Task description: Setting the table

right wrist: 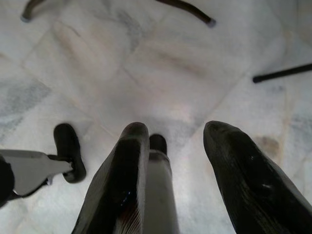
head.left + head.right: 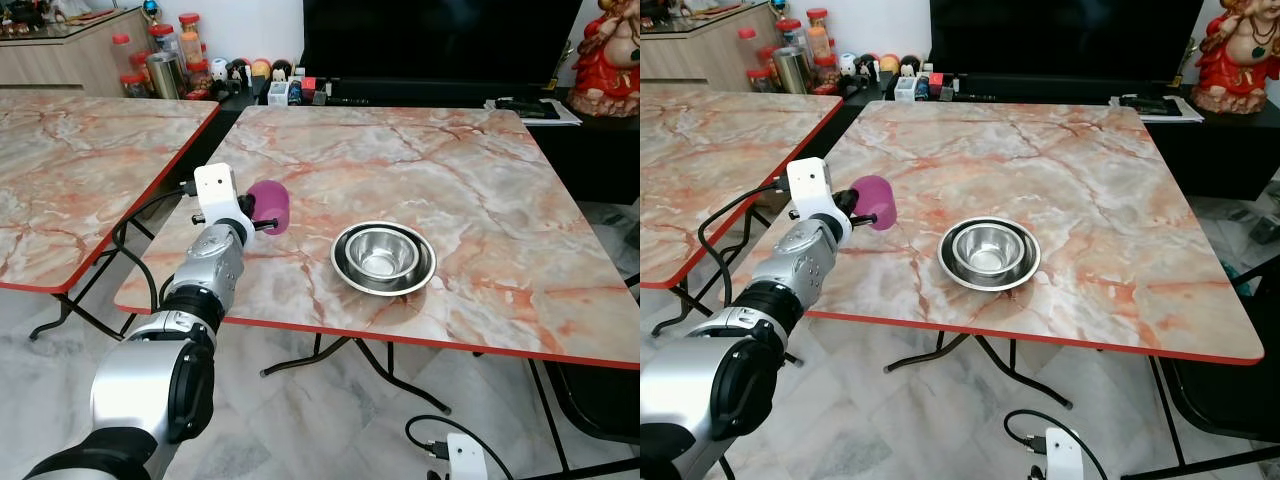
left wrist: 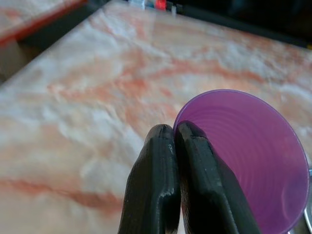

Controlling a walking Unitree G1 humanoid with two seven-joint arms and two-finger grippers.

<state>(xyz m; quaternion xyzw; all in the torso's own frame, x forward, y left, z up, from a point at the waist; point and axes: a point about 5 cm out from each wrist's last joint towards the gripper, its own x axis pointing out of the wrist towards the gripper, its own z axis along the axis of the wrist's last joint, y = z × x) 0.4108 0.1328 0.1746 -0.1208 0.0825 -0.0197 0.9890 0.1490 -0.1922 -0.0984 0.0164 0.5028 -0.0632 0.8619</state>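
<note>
Two nested steel bowls sit right of the left gripper (image 3: pixel 174 141), which pinches one purple cup's (image 3: pixel 253 156) rim over the marble table (image 2: pixel 480 170); the right gripper (image 1: pixel 173 146) hangs parted, empty.

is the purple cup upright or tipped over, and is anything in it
Tipped and empty. The purple cup is held on its side over the table by the left gripper, pinched at the rim; the wrist view looks into its bare inside.

The cup (image 2: pixel 269 206) is purple. The bowls are shiny silver. The bench (image 2: pixel 450 180) has pink-orange marble pattern with red edge. The floor (image 2: pixel 300 420) is pale grey marble.
</note>
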